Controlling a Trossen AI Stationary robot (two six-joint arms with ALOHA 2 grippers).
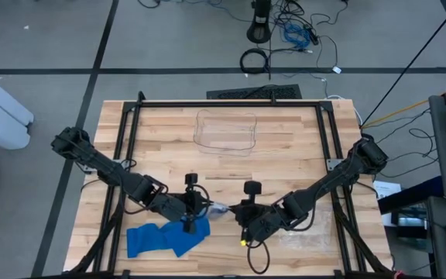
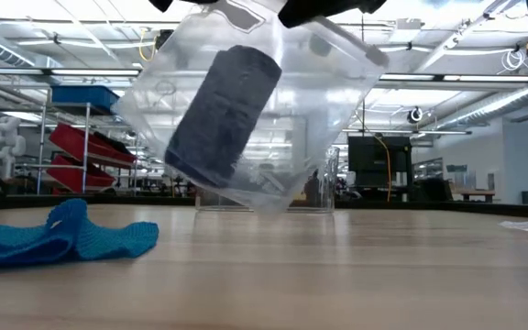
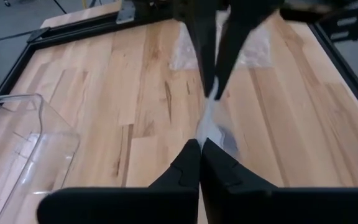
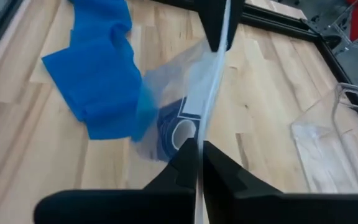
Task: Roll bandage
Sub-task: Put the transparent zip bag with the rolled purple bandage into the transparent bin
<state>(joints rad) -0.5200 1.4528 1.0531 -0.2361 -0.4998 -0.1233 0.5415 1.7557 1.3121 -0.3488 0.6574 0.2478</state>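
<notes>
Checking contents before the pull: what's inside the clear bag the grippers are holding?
Inside the clear bag sits a dark roll, seen edge-on as a ring in the right wrist view. What lies behind the roll is hidden.

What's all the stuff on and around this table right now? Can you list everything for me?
plastic bag: one, clear, held up between both grippers, above the table's front middle
roll: one, dark, inside the bag
cloth: one, blue, crumpled at front left
plastic bin: one, clear, far middle
table: one, light wood, black frame
cables: several, on the floor behind
left gripper: shut on the bag
right gripper: shut on the bag
</notes>
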